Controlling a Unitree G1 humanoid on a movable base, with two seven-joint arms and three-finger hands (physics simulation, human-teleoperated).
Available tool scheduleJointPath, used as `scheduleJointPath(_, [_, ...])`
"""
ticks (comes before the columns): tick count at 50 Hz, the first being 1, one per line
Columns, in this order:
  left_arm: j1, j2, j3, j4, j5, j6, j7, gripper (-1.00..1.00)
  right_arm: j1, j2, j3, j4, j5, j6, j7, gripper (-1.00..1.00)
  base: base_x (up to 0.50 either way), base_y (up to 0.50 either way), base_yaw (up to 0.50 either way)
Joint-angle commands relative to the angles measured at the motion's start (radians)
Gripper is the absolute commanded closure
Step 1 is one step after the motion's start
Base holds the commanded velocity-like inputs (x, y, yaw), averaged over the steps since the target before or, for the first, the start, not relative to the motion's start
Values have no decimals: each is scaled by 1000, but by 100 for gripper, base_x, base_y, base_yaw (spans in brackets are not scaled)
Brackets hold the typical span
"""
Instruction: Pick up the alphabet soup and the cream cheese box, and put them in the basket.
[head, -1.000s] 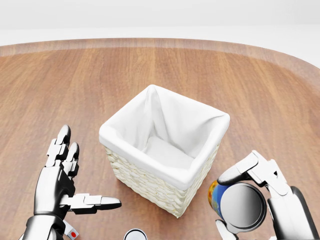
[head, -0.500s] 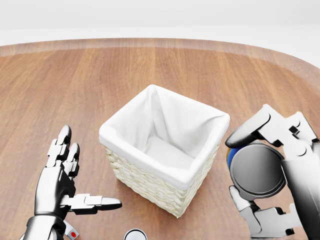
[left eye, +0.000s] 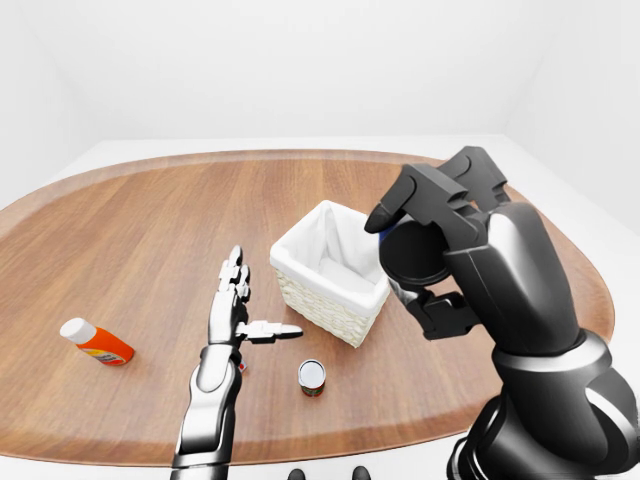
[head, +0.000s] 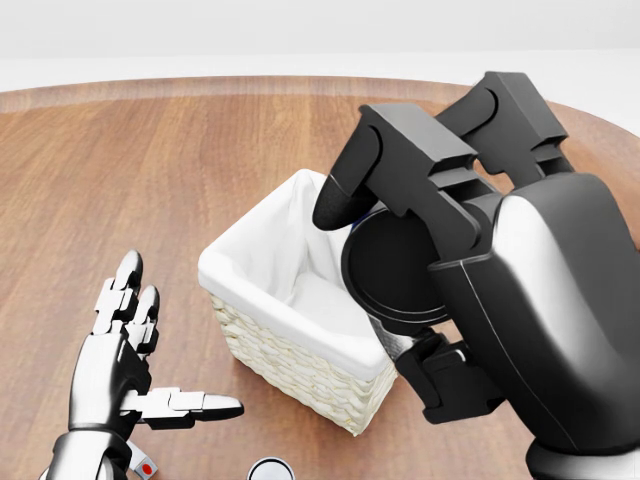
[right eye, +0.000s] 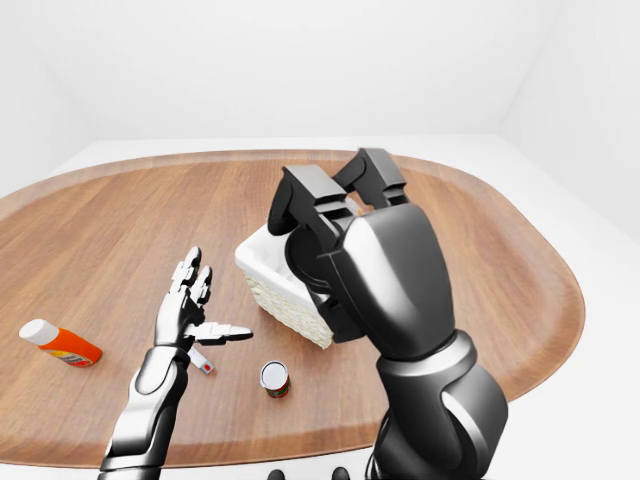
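A white-lined wicker basket (head: 250, 272) stands in the middle of the wooden table. My right hand (head: 392, 302) is shut on a can (head: 395, 270) whose dark round end faces me. In the head view the hand holds it in the air over the basket's right rim, and it hides that side of the basket. Its label is hidden now. My left hand (head: 165, 350) hovers open, fingers spread, to the left of the basket and holds nothing. No cream cheese box shows clearly.
A second small can (left eye: 312, 377) stands upright on the table below the basket. An orange bottle with a white cap (left eye: 95, 342) lies far left. A small white and red item (right eye: 201, 363) lies under my left hand. The table's rounded edge (left eye: 300, 455) runs close below.
My right hand has risen with the can and swung left, from the table's lower right to over the basket's right rim. The left hand and the basket have not moved.
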Motion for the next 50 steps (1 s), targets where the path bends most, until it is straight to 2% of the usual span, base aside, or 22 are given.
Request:
scheduleJointPath(1, [-1, 1, 1, -1, -2, 2, -1, -100, -141, -9, 99, 66, -49, 0, 0, 100, 0, 0, 0])
scheduleJointPath(5, [1, 1, 1, -13, -2, 11, -1, -100, -179, 4, 80, 125, -10, 0, 0, 100, 0, 0, 0])
scheduleJointPath(10, [-3, 1, 2, 6, -2, -3, -2, -100, -220, -14, 36, 203, 108, 0, -39, 100, 0, 0, 0])
scheduleJointPath(11, [-3, 1, 2, 4, -2, -1, -2, -100, -236, -23, -1, 245, 172, 0, -80, 100, 0, 0, 0])
scheduleJointPath(17, [-3, 1, 2, 5, -2, -4, -2, -100, -279, -83, -37, 351, 347, 0, -217, 100, 0, 0, 0])
scheduleJointPath(22, [-2, 2, 3, 2, -3, -2, -2, -100, -301, -129, -83, 556, 540, 0, -383, 100, 0, 0, 0])
scheduleJointPath(28, [-4, 2, 5, 6, -4, -4, -2, -100, -351, -170, -107, 809, 694, 0, -516, 100, 0, 0, 0])
scheduleJointPath(36, [-5, 2, 5, 7, -3, -5, 0, -100, -394, -183, -90, 1001, 752, 0, -575, 100, 0, 0, 0])
scheduleJointPath(50, [-4, 2, 4, 3, -3, -4, 1, -100, -369, -174, -82, 1085, 766, 0, -581, 100, 0, 0, 0])
